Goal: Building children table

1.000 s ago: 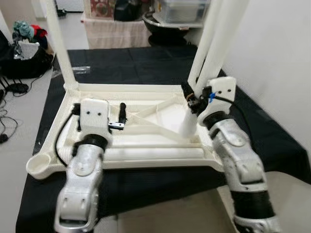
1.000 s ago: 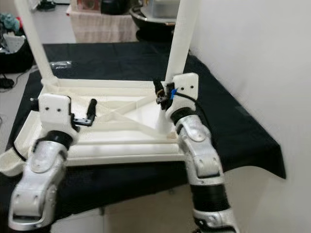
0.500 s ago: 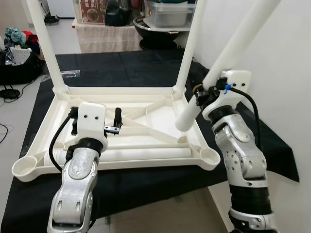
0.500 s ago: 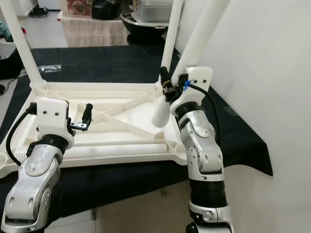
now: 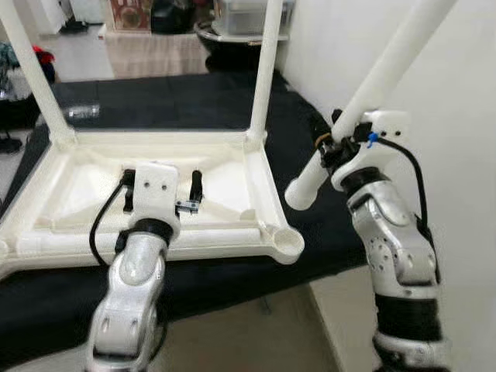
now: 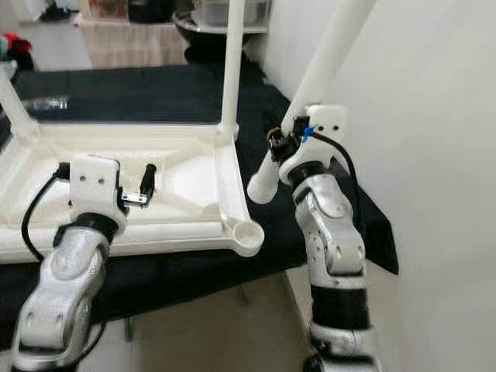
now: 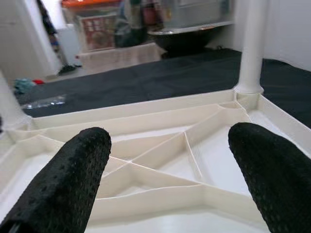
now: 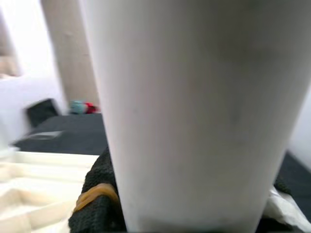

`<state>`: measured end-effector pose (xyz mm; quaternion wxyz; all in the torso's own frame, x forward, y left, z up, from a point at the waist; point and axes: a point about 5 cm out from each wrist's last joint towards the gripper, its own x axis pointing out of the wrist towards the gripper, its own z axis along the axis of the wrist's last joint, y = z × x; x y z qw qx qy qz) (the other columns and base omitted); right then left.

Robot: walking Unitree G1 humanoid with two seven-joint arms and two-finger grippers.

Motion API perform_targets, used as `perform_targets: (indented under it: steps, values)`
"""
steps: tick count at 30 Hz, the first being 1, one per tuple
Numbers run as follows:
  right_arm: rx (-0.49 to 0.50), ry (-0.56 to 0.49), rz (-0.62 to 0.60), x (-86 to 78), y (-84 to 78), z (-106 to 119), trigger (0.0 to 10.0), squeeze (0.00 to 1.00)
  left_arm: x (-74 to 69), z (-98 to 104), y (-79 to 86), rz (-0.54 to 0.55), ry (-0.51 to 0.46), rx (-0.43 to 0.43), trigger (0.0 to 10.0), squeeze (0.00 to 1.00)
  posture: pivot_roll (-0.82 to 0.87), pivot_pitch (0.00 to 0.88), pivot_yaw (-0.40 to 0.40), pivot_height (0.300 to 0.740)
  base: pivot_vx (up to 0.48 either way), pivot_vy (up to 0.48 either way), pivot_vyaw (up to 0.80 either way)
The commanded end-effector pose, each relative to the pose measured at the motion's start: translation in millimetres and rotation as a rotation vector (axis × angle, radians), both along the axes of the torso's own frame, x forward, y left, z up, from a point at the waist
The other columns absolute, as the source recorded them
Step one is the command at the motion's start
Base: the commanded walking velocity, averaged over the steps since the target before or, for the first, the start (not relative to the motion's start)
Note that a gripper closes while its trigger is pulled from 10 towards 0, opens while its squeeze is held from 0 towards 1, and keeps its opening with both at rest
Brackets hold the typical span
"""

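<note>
Since a second ago the right tool [image 5: 335,143] has carried its clamped leg [image 5: 372,93] off the tabletop [image 5: 256,194] — lower end beside the corner socket [image 5: 287,244], leaning up-right. Left tool [image 5: 163,203] hovers open above the upturned tabletop on the black counter [image 5: 310,225].

Tabletop [image 5: 155,167]: cream plastic, upside-down on black cloth, underside up w/ rim wall + diagonal ribs. Round corner socket [image 5: 284,243] at near right corner, open, no leg in it.

Legs fitted: 2, both upright in far corners. Far right leg [image 5: 263,70] and far left leg [image 5: 32,77], white tubes, tops run out of frame.

Loose leg [image 5: 364,105]: same white tube, tilted, lower rounded end beside tabletop's right edge, not touching it, above the cloth; upper end leans up and to the right. Lower end near the open socket but apart from it.
</note>
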<state>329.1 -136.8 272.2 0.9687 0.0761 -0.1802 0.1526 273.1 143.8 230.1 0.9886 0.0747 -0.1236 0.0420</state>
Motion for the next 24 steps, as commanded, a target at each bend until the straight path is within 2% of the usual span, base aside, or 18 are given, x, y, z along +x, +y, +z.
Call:
perform_targets:
  steps: [1,9,12,19,24]
  values:
    - [0.022,-0.013,0.029,-1.3,-2.3,4.7,10.0,0.00,-0.4,-2.3,-0.6,0.002,0.012,-0.001,10.0,0.00,0.07,0.137,-0.101,0.740,0.000,0.000,0.00]
    - [0.010,-0.042,0.052,1.7,-4.6,11.8,10.0,0.00,-1.7,-5.9,-0.3,-0.003,0.028,-0.002,10.0,0.00,0.07,0.132,-0.103,0.740,0.000,0.000,0.00]
    - [-0.028,-0.080,0.047,3.7,-5.9,18.4,10.0,0.00,-4.0,-8.3,-1.6,-0.006,0.036,-0.005,10.0,0.00,0.07,0.130,-0.101,0.740,0.000,0.000,0.79]
    - [-0.053,-0.065,0.042,9.3,-11.5,19.0,10.0,0.00,-8.0,-12.9,-6.8,-0.036,0.057,-0.027,10.0,0.00,0.07,0.123,-0.105,0.740,0.000,0.000,0.80]
    - [-0.081,-0.031,0.039,16.7,-21.3,18.8,10.0,0.00,-12.9,-20.9,-8.9,-0.067,0.093,-0.033,10.0,0.00,0.07,0.122,-0.105,0.740,0.000,0.000,0.10]
